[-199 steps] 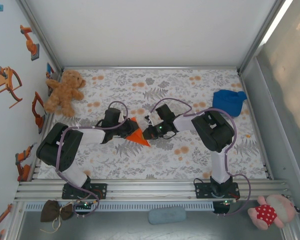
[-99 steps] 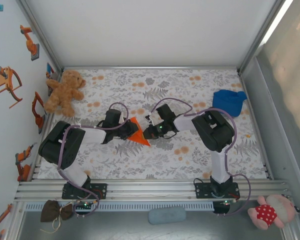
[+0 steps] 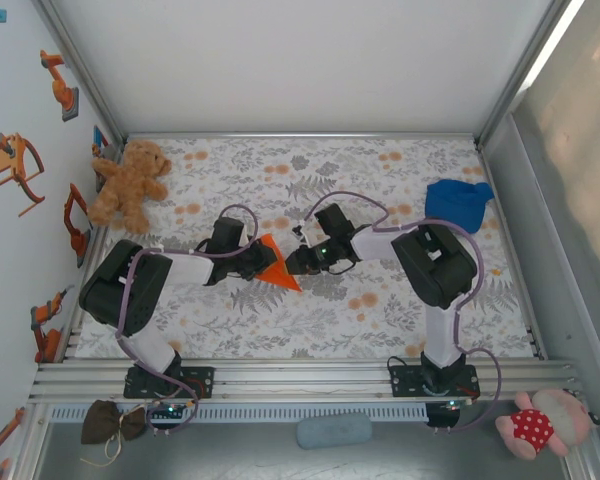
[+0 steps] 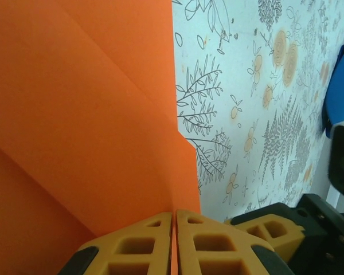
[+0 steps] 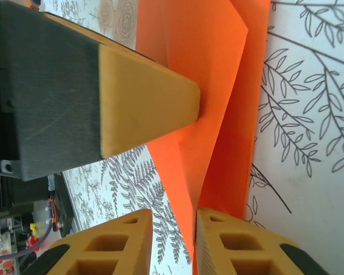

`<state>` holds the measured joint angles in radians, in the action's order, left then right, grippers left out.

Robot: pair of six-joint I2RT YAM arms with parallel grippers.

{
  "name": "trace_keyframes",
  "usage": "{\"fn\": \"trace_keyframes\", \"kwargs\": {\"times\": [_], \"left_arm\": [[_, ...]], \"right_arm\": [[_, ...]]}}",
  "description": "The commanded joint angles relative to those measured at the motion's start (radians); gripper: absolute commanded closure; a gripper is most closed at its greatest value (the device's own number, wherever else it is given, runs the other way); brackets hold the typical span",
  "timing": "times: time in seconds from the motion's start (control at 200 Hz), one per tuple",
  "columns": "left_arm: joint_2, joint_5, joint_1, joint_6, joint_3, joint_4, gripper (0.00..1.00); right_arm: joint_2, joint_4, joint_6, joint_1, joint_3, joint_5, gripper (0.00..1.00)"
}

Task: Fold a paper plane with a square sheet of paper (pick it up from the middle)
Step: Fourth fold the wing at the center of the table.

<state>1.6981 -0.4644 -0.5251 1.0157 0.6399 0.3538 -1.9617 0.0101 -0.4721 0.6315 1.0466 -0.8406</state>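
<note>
Nearest me, outside the rail at 6 o'clock, lies a grey-blue oblong pad (image 3: pixel 333 430). A brown fabric bow (image 3: pixel 105 421) sits off at 7 o'clock and a pink plush toy with a red spotted body (image 3: pixel 538 422) at 5 o'clock.

Beyond the rail the two arms reach inward over the floral-patterned worktop (image 3: pixel 280 330) and meet near its middle. Between them is the thin, bright orange paper (image 3: pixel 278 272), creased and folded to a pointed shape, its tip toward 5 o'clock. I cannot tell whether it rests on the cloth.

The left pincer (image 3: pixel 260 262) comes at it from 9 o'clock. Its yellow fingers (image 4: pixel 132 252) are nearly closed, with an edge of the orange paper nipped between them. One of those fingers bears flat against the paper's face.

The right pincer (image 3: pixel 292 264) comes from 3 o'clock. Its own yellow fingers (image 5: pixel 241 246) stand a little apart. A folded edge of the paper runs into the gap, close to one finger, and is not clamped.

Farther back, a tan furry teddy bear (image 3: pixel 130 185) sits at 10 o'clock against the left wall. A crumpled blue cloth lump (image 3: pixel 458 203) lies at 2 o'clock, well apart from the paper.
</note>
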Motion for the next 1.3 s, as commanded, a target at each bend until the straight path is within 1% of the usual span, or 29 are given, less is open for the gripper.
{"fn": "trace_keyframes", "kwargs": {"times": [0.0,0.085,0.13,0.17,0.23,0.306,0.431,0.581,0.686,0.891,1.297], "left_arm": [[0.012,0.009,-0.004,-0.002,0.028,-0.032,0.88],[0.013,0.009,-0.004,-0.001,0.032,-0.038,0.88],[0.012,0.009,-0.006,-0.001,0.034,-0.039,0.88],[0.013,0.009,-0.003,-0.001,0.034,-0.041,0.88],[0.013,0.007,-0.005,-0.001,0.036,-0.043,0.88],[0.013,0.007,-0.005,-0.001,0.036,-0.045,0.88],[0.017,0.009,-0.006,0.001,0.040,-0.047,0.88],[0.020,0.007,-0.006,0.003,0.043,-0.049,0.88],[0.021,0.007,-0.006,0.004,0.046,-0.050,0.88],[0.019,0.008,-0.005,0.003,0.047,-0.057,0.88],[0.015,0.009,-0.005,0.001,0.054,-0.068,0.88]], "right_arm": [[0.057,-0.029,0.012,-0.009,-0.013,0.030,0.73],[0.079,-0.038,0.016,-0.009,-0.024,0.066,0.69],[0.093,-0.047,0.020,-0.009,-0.031,0.097,0.61],[0.106,-0.054,0.025,-0.009,-0.037,0.125,0.56],[0.119,-0.061,0.028,-0.007,-0.045,0.160,0.50],[0.131,-0.076,0.033,-0.005,-0.046,0.194,0.46],[0.139,-0.132,0.068,0.015,-0.027,0.275,0.46],[0.134,-0.196,0.120,0.061,0.002,0.378,0.47],[0.109,-0.238,0.148,0.092,0.030,0.417,0.46],[0.067,-0.246,0.155,0.109,0.049,0.414,0.49],[0.018,-0.260,0.168,0.109,0.051,0.388,0.65]]}}
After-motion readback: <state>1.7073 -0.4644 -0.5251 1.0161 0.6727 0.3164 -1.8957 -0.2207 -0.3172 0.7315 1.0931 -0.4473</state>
